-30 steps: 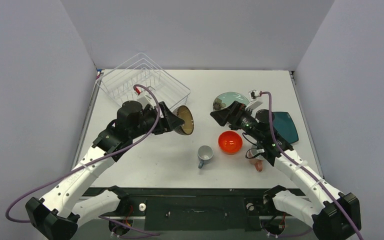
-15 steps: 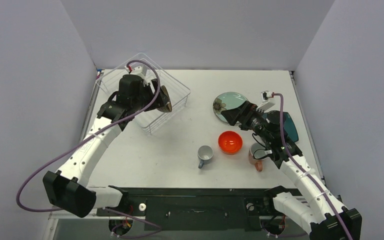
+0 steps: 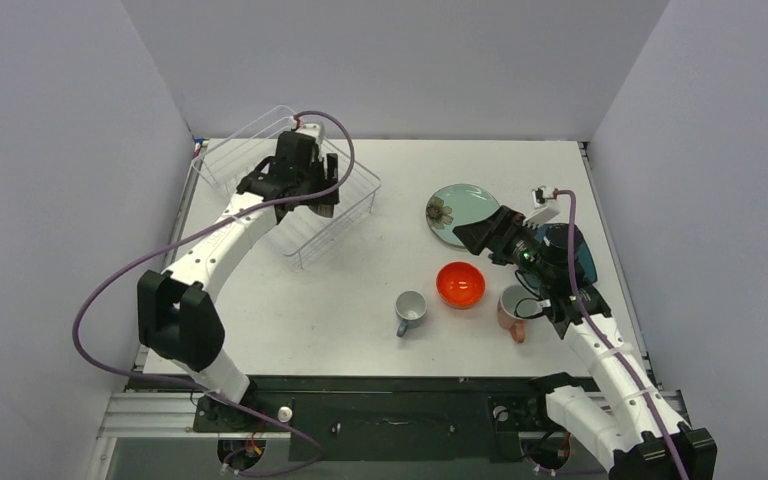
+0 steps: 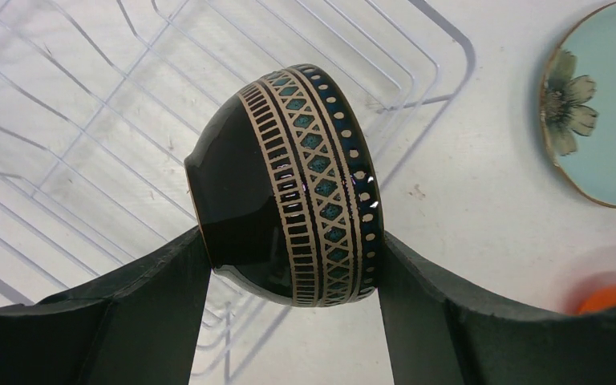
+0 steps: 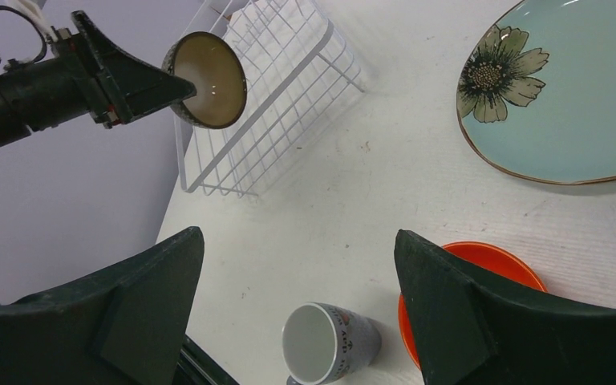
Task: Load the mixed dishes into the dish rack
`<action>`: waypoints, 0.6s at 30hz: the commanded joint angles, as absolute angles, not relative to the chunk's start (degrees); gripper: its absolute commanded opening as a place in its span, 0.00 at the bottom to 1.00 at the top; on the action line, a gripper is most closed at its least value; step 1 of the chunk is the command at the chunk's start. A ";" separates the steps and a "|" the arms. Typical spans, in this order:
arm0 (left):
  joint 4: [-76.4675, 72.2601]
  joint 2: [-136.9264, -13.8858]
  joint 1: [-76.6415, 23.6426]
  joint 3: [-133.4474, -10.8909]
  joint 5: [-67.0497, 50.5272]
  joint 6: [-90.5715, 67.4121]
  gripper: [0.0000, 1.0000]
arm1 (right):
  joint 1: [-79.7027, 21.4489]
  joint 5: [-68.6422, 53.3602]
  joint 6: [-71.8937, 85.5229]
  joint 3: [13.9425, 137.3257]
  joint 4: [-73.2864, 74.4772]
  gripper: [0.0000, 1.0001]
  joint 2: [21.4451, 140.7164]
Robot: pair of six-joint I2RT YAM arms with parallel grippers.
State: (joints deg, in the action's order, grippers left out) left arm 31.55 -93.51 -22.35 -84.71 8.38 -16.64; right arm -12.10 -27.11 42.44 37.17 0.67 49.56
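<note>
My left gripper (image 3: 326, 196) is shut on the brown bowl (image 4: 289, 184), held on its side above the near-right corner of the white wire dish rack (image 3: 222, 172). The bowl's beige inside shows in the right wrist view (image 5: 206, 80). My right gripper (image 3: 472, 236) is open and empty, above the table between the round pale-teal flower plate (image 3: 465, 203) and the orange-red bowl (image 3: 460, 284). The grey-blue mug (image 3: 410, 311) lies left of that bowl, and the pink mug (image 3: 512, 308) is to its right. The dark-teal plate (image 3: 582, 262) is mostly hidden under my right arm.
The rack (image 4: 88, 120) looks empty and sits at the table's far left corner, close to the left wall. The flower plate (image 4: 609, 104) lies flat to the right of it. Grey walls enclose the table on three sides.
My left arm has carried the brown bowl from mid-table back and left to over the rack. My right gripper has drawn back to the right, off the flower plate.
</note>
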 commanded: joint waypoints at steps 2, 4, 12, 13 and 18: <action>28.91 -100.75 -21.99 -94.60 13.87 -7.59 0.00 | -8.86 -31.24 41.01 36.57 -0.21 0.84 47.77; 31.61 -104.64 -22.05 -99.66 15.98 -6.79 0.00 | -7.68 -32.27 40.73 36.69 -0.18 0.84 47.89; 37.35 -115.94 -24.54 -110.57 24.45 -3.34 0.00 | -4.23 -34.92 39.82 36.93 2.23 0.84 48.24; 37.75 -117.29 -25.52 -111.23 25.67 -2.86 0.00 | -3.87 -35.12 39.75 36.92 2.40 0.84 48.34; 42.84 -123.82 -29.15 -118.37 32.08 -0.47 0.00 | -3.13 -35.64 39.68 36.91 2.46 0.84 49.03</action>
